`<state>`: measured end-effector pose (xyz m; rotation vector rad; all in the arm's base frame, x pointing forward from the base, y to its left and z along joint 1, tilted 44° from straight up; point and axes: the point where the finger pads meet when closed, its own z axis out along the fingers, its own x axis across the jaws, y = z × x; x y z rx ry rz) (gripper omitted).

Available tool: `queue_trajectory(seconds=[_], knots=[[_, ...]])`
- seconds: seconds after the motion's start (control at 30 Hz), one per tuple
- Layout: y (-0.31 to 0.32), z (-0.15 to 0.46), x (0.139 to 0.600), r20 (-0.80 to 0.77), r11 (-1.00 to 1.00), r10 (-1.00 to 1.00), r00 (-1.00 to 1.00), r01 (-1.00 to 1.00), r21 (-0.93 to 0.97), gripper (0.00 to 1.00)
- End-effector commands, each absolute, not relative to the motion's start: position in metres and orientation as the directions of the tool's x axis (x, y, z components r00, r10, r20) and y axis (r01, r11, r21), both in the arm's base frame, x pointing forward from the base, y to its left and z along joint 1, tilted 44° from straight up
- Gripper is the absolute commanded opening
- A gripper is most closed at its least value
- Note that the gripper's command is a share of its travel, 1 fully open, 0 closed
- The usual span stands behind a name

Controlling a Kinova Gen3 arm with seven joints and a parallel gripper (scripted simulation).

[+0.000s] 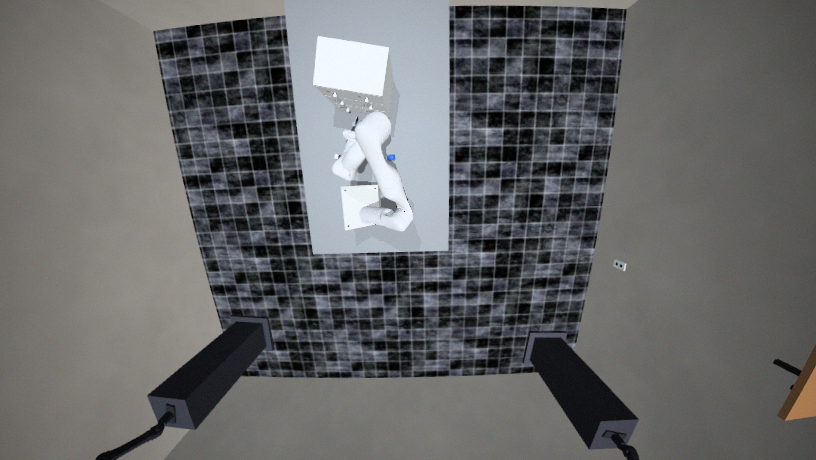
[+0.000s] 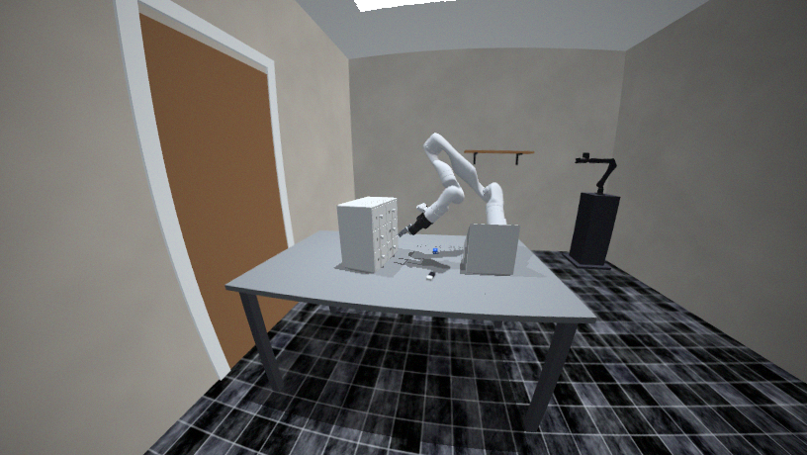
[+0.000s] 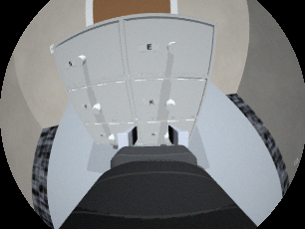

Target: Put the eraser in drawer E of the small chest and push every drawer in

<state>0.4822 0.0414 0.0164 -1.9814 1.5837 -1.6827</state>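
1. As I look over the views, the gripper [image 2: 404, 230] sits just in front of the drawer face of the small chest [image 2: 367, 231]. Its fingers are spread wide with nothing between them.
2. What I take to be the eraser [image 2: 431, 275], a small pale and dark block, lies on the bench [image 2: 316, 282]. It is well apart from the chest and behind the gripper. A small blue block [image 2: 435, 249] lies near it.
3. Every drawer looks pushed in, so I judge the first step, opening drawer E, is not yet done.
4. Risk: the letters on the drawers are small, so I could take the wrong knob.
5. Risk: the knobs are tiny. An off-centre pinch could slip off, or shove the light chest [image 1: 349, 65] out of place.
6. Risk: the trays have no stop, so too long a pull would make the drawer droop or come out.
7. Only the wrist view shows the drawer fronts [image 3: 152, 69], their knobs and the gripper [image 3: 151, 135] lined up low on them. It shows neither block.
8. Only the top view shows the eraser [image 1: 337, 156] and the blue block [image 1: 390, 157] on opposite sides of the arm. It hides the drawer faces.
9. The exterior view alone shows the gripper's height against the chest.
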Motion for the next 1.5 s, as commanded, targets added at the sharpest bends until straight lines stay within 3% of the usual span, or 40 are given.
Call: queue_trajectory(seconds=[0.0, 1.47], knots=[[0.036, 0.007, 0.479, 0.683, -0.479, -0.718, -0.137, -0.615, -0.626, 1.0], [0.022, -0.005, 0.494, 0.683, -0.572, -0.718, -0.137, -0.443, -0.69, 1.0]])
